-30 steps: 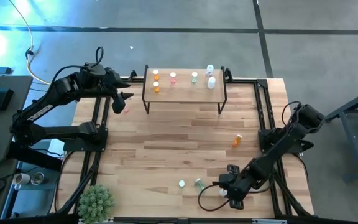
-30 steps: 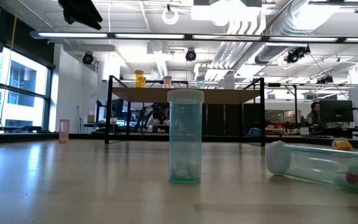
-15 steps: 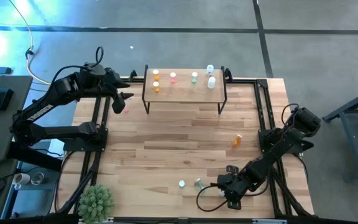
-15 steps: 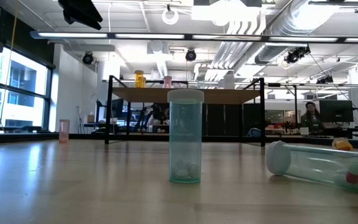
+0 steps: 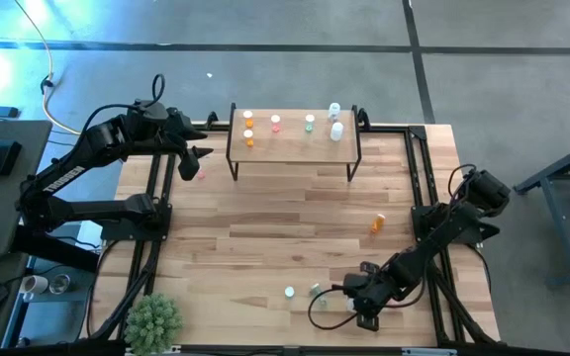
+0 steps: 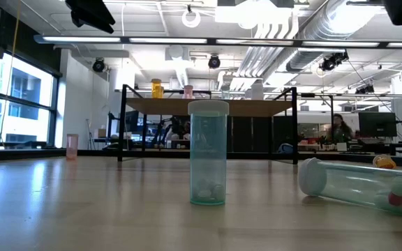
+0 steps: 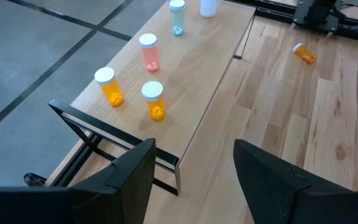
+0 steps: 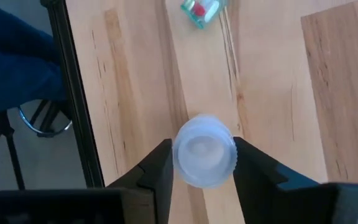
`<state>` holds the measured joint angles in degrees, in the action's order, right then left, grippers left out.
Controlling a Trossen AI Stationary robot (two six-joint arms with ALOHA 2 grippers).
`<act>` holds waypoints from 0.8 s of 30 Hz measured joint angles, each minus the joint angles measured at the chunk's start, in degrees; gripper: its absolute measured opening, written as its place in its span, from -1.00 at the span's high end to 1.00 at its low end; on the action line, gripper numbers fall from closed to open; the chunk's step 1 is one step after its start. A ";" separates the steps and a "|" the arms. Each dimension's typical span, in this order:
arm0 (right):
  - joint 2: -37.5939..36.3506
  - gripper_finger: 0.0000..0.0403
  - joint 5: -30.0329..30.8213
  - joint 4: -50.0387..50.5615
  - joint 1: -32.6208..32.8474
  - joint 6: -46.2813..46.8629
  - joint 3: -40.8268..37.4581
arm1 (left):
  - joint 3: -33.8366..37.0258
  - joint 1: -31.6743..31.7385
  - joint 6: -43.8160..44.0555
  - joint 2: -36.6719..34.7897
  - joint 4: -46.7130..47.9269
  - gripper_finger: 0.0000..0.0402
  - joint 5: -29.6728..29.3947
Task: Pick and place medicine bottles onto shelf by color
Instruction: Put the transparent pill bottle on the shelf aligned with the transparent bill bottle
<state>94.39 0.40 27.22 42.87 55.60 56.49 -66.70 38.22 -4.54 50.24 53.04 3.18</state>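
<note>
Bottle (image 8: 204, 151), clear, white cap, btwn tool fingers (image 8: 157, 171)

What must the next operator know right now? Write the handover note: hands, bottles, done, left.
Left hand: open, empty, hovering off the shelf's left end.
Right hand: shut on the clear bottle by its cap, not yet lifted.
Done: six on the shelf: two orange bottles, pink bottle, green bottle, two white bottles.
Left: shelve the clear bottle, then the standing green bottle, lying green bottle, lying orange bottle.
</note>
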 joint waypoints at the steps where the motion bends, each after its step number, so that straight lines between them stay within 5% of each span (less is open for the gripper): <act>1: 0.00 0.42 -0.01 0.00 -0.17 0.42 0.00 | 0.00 0.00 0.02 0.00 0.00 -0.03 0.00; 12: -0.22 0.42 3.12 0.43 -4.05 3.10 0.12 | 0.00 0.00 2.56 0.00 0.02 -0.03 0.02; 24: -7.64 0.43 16.17 2.62 -15.11 3.00 1.25 | 0.00 0.00 2.84 0.00 0.04 -0.03 0.02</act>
<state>86.74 16.58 29.84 27.77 58.60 57.74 -66.70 38.22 -1.69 50.24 53.08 3.20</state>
